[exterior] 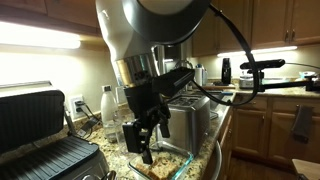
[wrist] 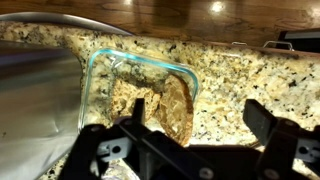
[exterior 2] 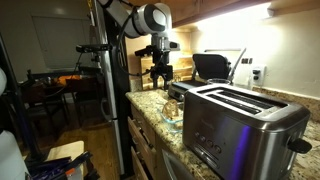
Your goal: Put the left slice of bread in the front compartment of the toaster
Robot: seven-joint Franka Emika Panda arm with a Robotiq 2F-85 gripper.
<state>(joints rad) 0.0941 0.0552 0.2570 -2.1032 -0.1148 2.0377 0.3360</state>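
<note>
A clear glass dish [wrist: 98, 62] lies on the granite counter and holds bread. A tan-brown bread slice with a darker crust [wrist: 176, 105] leans in the dish's right part. A paler piece [wrist: 124, 98] lies beside it to the left. My gripper [wrist: 200, 125] is open well above the counter, off to the grill side of the dish. The slice's near end lies well below the fingers, and they do not touch. The steel toaster [wrist: 35, 110] stands right beside the dish. In the second exterior view the gripper [exterior: 148, 138] [exterior 2: 160, 76] hangs beyond the dish [exterior: 172, 160] [exterior 2: 172, 112] next to the toaster [exterior: 192, 115] [exterior 2: 245, 125].
A large black ribbed contact grill [exterior: 40, 145] [exterior 2: 210, 66] stands on the counter beyond the dish. Bottles [exterior: 108, 105] stand by the wall. The counter's front edge [wrist: 200, 40] runs close to the dish. A camera stand [exterior: 262, 68] is in front of the far counter.
</note>
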